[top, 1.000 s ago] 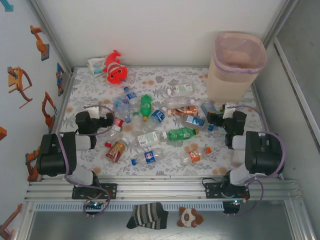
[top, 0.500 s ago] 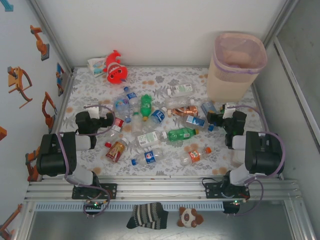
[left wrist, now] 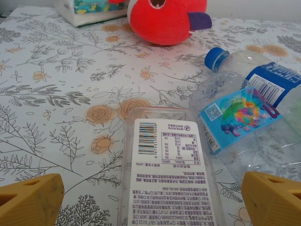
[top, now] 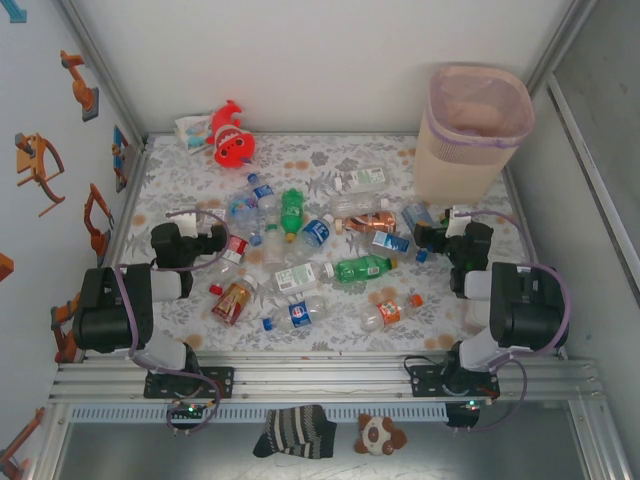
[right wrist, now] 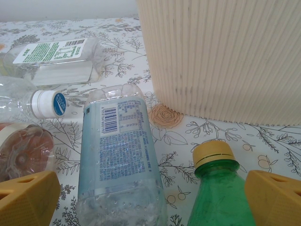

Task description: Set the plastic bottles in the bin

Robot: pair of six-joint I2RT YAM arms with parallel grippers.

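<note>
No change is detectable in the top external view across the last second.

- Left hand (top: 222, 240) and right hand (top: 425, 234): position and jaw spread match both earlier frames, with the jaws wide apart.
- Plastic bottles (top: 362, 268): each lies on the worktop (top: 300, 160) in the same place and at the same angle as before.
- Bin (top: 470, 130): position at the far right corner is identical.

Roughly fifteen plastic bottles (top: 298, 277) lay on the counter (top: 172, 190), their overlap preventing an exact count; three green bottles (top: 362, 268) were among them. There was one bin (top: 455, 168), one red fish plush (top: 230, 142), one tissue pack (top: 190, 128), one striped cloth (top: 293, 431) and one small plush toy (top: 380, 435).
</note>
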